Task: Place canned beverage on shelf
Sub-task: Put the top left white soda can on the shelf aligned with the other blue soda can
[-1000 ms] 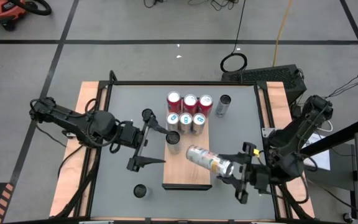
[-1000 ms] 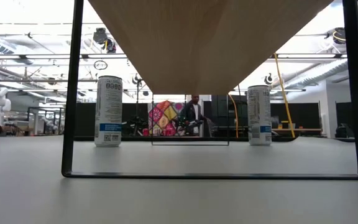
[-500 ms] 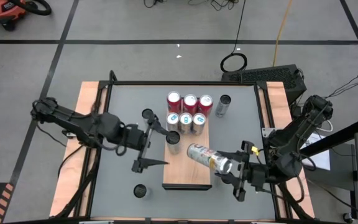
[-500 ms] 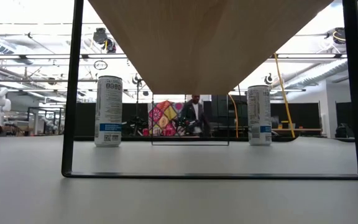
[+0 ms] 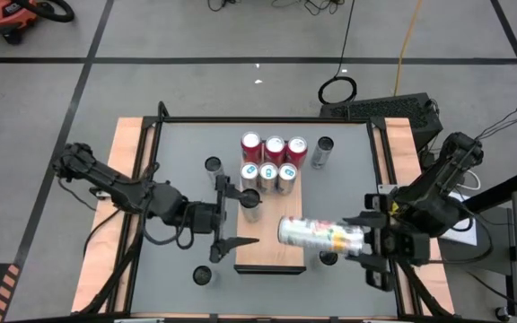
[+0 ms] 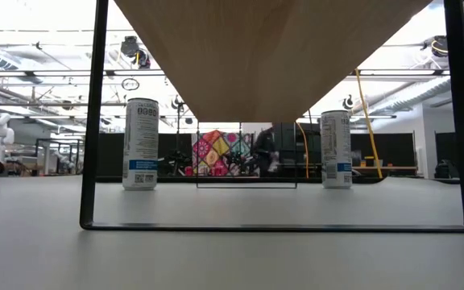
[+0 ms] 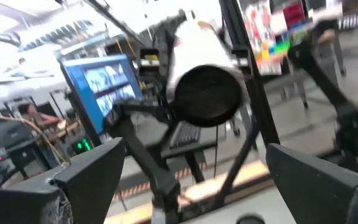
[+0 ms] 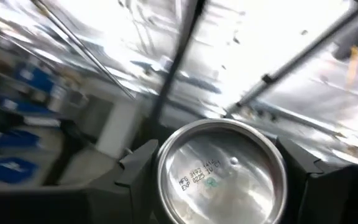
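1. While the right gripper (image 5: 359, 240) holds one canned beverage (image 5: 317, 233) on its side, fingers clamped on the can's right end, we judge the placing of this can as mid-way: it is lifted and not yet set down.
2. The can hangs over the right edge of the shelf (image 5: 263, 254), above the near bare part of the board, and it is horizontal, so we expect it must be turned upright before release.
3. The right wrist view shows the can's silver end (image 8: 221, 172) between both dark fingers, which confirms the grip.
4. The left gripper (image 5: 230, 220) sits at the shelf's left edge with fingers spread and nothing between them; in the left wrist view the held can (image 7: 204, 74) faces it end-on, well apart.
5. Done so far, as we judge it: seven cans stand on the far half of the shelf. Three are red-topped (image 5: 274, 145), three light-topped (image 5: 267, 171), and one dark-topped can (image 5: 250, 199) stands at the left edge just near of those rows.
6. Left to do, as we judge it: the held can, then the loose ones on the grey tabletop (image 5: 178, 152).
7. Loose count: four. One far right (image 5: 323, 151), one far left (image 5: 212, 165), one near left (image 5: 202, 274), one partly hidden under the held can (image 5: 328, 258).
8. Total cans counted: twelve.
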Robot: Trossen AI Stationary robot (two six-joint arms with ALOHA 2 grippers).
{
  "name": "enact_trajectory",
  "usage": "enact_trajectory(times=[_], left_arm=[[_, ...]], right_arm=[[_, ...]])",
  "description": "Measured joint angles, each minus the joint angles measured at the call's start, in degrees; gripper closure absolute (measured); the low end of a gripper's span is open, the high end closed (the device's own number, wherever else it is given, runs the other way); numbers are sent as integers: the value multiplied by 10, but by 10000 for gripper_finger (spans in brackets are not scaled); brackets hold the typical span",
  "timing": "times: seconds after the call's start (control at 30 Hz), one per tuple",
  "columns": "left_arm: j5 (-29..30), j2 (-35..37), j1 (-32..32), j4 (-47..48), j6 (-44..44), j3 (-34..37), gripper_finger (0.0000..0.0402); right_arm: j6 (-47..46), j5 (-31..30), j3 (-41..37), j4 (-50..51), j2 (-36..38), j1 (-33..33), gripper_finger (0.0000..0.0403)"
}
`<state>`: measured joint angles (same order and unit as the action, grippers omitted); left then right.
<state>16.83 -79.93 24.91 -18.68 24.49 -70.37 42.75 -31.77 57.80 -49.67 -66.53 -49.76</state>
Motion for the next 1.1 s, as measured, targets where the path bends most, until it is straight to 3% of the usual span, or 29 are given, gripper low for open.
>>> enact_trajectory(times=[0.1, 0.53, 0.93, 1.1], left_arm=[[-2, -17, 0, -56, 1, 0, 8], [-35, -125, -3, -280, 45, -9, 8], [-64, -171, -21, -290, 29, -53, 10], [-63, -171, -20, -289, 15, -56, 47]], right_arm=[[-6, 40, 0, 1, 2, 6, 209], [1, 50, 0, -2, 1, 26, 209], [0, 50, 0, 8, 0, 41, 208], [-1, 51, 0, 10, 0, 44, 207]])
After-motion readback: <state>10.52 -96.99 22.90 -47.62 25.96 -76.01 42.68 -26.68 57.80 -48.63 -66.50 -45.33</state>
